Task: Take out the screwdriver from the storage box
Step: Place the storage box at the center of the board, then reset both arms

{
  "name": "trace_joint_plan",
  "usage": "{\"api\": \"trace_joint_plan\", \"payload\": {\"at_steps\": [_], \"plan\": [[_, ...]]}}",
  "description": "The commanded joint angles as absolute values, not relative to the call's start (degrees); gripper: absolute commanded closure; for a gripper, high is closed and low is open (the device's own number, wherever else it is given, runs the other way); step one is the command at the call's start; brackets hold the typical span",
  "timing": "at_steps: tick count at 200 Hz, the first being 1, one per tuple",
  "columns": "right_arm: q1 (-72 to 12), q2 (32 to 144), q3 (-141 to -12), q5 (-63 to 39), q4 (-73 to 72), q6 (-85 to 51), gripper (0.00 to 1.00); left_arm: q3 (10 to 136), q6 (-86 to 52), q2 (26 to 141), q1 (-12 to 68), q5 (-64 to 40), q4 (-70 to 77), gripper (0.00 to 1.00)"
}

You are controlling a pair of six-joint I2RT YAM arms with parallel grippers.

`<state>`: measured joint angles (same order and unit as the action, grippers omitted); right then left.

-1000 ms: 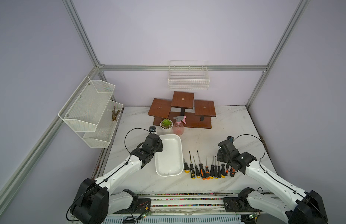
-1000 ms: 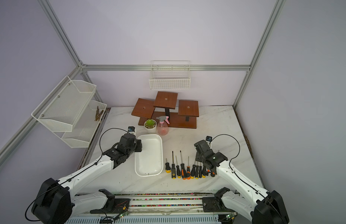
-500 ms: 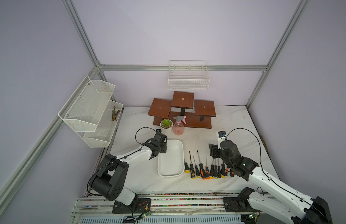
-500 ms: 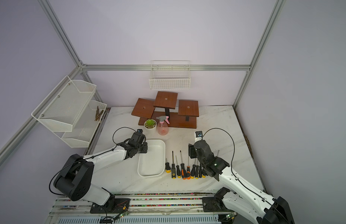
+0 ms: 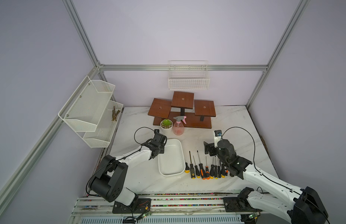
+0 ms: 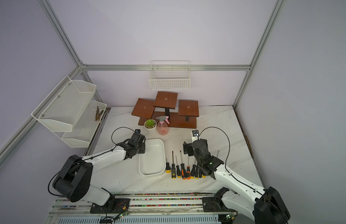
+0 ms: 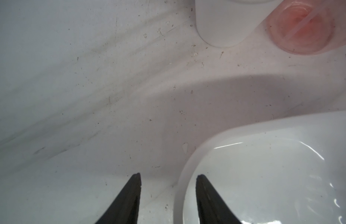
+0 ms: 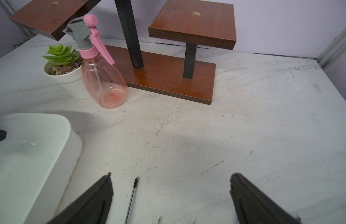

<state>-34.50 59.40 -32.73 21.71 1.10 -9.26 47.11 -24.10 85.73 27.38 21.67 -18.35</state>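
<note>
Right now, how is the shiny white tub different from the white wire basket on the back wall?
The glossy white plastic tub has solid, smooth walls; the white wire basket is an open grid. The tub lies flat on the marble table; the basket hangs on the back wall. Both are white and look empty.

The left arm point(image 5: 136, 155) reaches in from the near left, its left gripper point(image 7: 168, 175) angled down with jaws partly apart, while the right arm point(image 5: 265, 177) extends from the near right, its right gripper point(image 8: 171, 175) spread wide, holding nothing.
</note>
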Motion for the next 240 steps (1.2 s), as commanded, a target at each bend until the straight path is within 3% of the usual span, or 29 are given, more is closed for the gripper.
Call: {"api": "trace_joint_plan", "payload": {"at_steps": [1, 54, 76, 106, 127, 159, 174, 197, 219, 240], "plan": [[-33.17, 58.94, -34.59, 23.03, -0.72, -8.61, 0.01, 49.84, -21.97, 82.56, 27.2, 23.47, -19.71, 0.45], [-27.21, 59.45, -33.81, 22.58, -4.71, -8.07, 0.0, 49.37, -22.8, 70.24, 29.36, 25.05, -22.76, 0.0], [-25.44, 60.41, -31.13, 26.88, -10.53, -8.31, 0.0, 46.47, -24.32, 63.63, 29.36, 26.73, -20.29, 0.0], [-21.23, 64.02, -23.5, 15.92, -28.34, 2.89, 0.0, 44.01, -28.63, 57.79, 28.75, 36.22, -19.85, 0.0], [-18.97, 69.66, -18.62, 14.09, -43.38, 8.16, 0.0, 42.77, -27.46, 56.78, 28.23, 38.78, -17.49, 0.0], [-14.56, 80.94, -20.66, 11.28, -50.38, 8.97, 0.0, 40.41, -24.89, 56.6, 28.21, 40.95, -12.29, 0.0], [-13.64, 83.4, -20.3, 11.68, -53.71, 9.49, 0.0, 37.62, -21.22, 56.47, 28.13, 41.29, -5.68, 0.0], [-5.19, 82.75, -15.84, 5.92, -59.74, 0.75, 0.0, 31.67, -14.68, 56.42, 28.14, 43.38, 7.24, 0.0], [-1.36, 92.24, -9.55, 2.74, -84.14, -2.55, 0.0, 24.65, -3.81, 57.49, 27.66, 45.38, 23.43, 0.0], [-1.31, 86.92, -13.83, 3.07, -68.5, -2.83, 0.0, 20.18, 2.11, 60.37, 25.58, 46.76, 33.7, 0.0]]}}
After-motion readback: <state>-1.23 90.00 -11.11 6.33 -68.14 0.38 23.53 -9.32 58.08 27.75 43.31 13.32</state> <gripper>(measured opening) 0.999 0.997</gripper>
